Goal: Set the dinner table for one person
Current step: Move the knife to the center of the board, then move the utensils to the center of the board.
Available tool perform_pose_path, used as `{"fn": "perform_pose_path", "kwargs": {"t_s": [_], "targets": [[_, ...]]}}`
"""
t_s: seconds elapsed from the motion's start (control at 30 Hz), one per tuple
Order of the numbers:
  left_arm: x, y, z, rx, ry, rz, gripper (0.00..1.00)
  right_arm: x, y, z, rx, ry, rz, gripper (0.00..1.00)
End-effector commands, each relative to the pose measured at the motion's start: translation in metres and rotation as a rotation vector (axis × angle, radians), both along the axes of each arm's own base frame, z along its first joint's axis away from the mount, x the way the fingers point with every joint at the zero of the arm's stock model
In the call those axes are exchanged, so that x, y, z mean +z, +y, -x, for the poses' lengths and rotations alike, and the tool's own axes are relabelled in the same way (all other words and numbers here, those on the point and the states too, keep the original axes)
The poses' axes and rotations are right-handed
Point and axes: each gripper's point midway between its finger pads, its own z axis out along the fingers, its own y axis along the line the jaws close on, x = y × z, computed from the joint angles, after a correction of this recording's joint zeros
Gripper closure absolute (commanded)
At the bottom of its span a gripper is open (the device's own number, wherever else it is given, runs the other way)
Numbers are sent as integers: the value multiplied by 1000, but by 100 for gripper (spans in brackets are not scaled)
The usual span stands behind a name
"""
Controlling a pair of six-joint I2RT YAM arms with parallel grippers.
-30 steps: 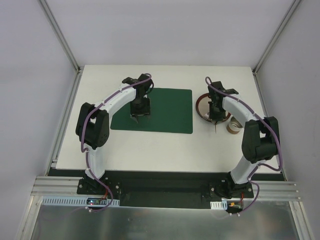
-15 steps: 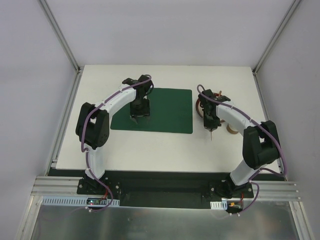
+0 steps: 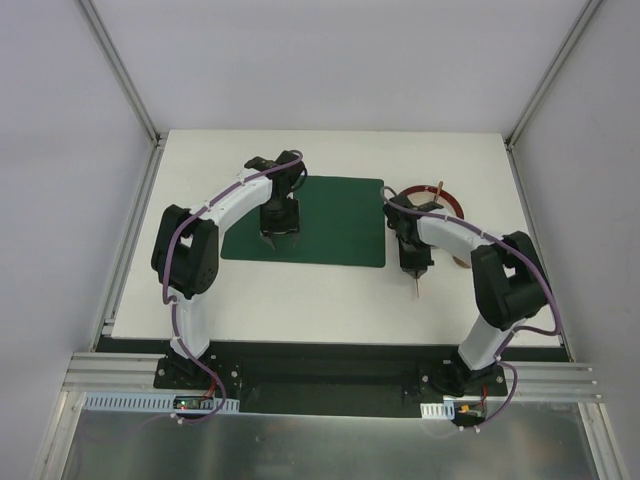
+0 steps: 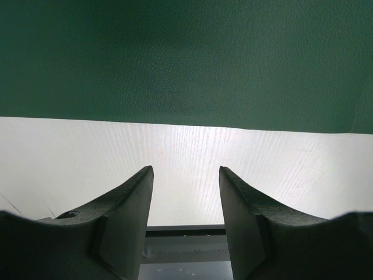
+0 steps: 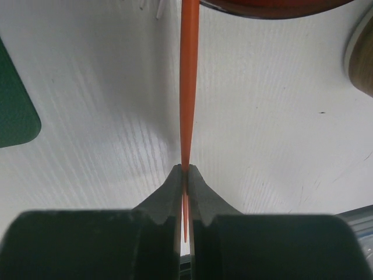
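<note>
The white dinner table (image 3: pixel 330 300) carries a dark green placemat (image 3: pixel 320 225). My left gripper (image 3: pixel 273 237) hangs over the placemat's near left part, open and empty; in the left wrist view its gripper (image 4: pixel 186 172) sits above the white table (image 4: pixel 186 151) with the mat (image 4: pixel 186 58) beyond. My right gripper (image 3: pixel 413 265) is shut on a thin orange utensil (image 3: pixel 417 285), seen edge-on in the right wrist view (image 5: pixel 187 87), where the gripper (image 5: pixel 186 169) pinches it. It hovers just right of the mat's near right corner (image 5: pixel 14 111).
A red-rimmed plate (image 3: pixel 447 203) lies behind my right gripper, its edge also in the right wrist view (image 5: pixel 274 6). A brown and white round thing (image 3: pixel 464 262) lies right of the gripper, also in the right wrist view (image 5: pixel 364 64). Aluminium posts stand at the far corners.
My right gripper has moved left and nearer, away from the red plate toward the placemat's right edge, carrying the orange utensil. The left arm has barely moved.
</note>
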Motion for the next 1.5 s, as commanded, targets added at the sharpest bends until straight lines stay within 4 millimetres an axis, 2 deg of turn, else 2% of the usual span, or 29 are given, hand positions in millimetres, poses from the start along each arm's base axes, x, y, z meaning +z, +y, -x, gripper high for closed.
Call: {"fn": "perform_pose_path", "kwargs": {"t_s": [0.0, 0.2, 0.33, 0.4, 0.43, 0.53, 0.73, 0.93, 1.03, 1.1, 1.13, 1.17, 1.23, 1.3, 1.37, 1.43, 1.47], "targets": [[15, 3, 3, -18, -32, -7, 51, -9, 1, 2, -12, 34, 36, 99], [12, 6, 5, -22, -25, -18, 52, -24, 3, 5, -7, 79, 64, 99], [12, 6, 5, -22, -23, -19, 51, -24, 1, 7, -11, 88, 90, 99], [12, 6, 5, -20, -25, -18, 51, -22, -1, 6, -13, 82, 117, 89], [12, 6, 5, -20, -25, -18, 51, -19, -1, 8, -5, 81, 133, 79], [12, 6, 5, -19, -23, -19, 52, -8, 0, 7, 0, 53, 152, 65], [13, 5, 5, -18, -26, -14, 51, 26, 1, 5, 6, -16, 175, 62], [13, 4, 5, -17, -23, -8, 51, 60, -1, -7, -1, -110, 192, 61], [14, 3, 5, -19, -25, -6, 52, 69, -6, -26, -11, -138, 217, 60], [15, 4, 4, -20, -31, -6, 52, 63, -6, -37, 0, -109, 234, 60], [15, 5, 4, -19, -31, -10, 51, 67, -5, -51, -14, -131, 217, 60], [15, 6, 5, -22, -31, -13, 51, 59, -4, -56, -10, -101, 222, 60], [15, 6, 4, -25, -33, -18, 51, 63, -4, -77, -12, -121, 205, 60], [13, 7, 5, -29, -28, -24, 51, 59, -7, -91, -26, -108, 191, 58], [12, 7, 4, -30, -28, -25, 52, 66, -4, -113, -26, -138, 154, 57], [8, 6, 2, -35, -21, -26, 52, 63, -12, -126, -39, -126, 150, 55], [9, 5, 0, -35, -25, -24, 51, 72, -10, -139, -46, -157, 128, 54]]}}
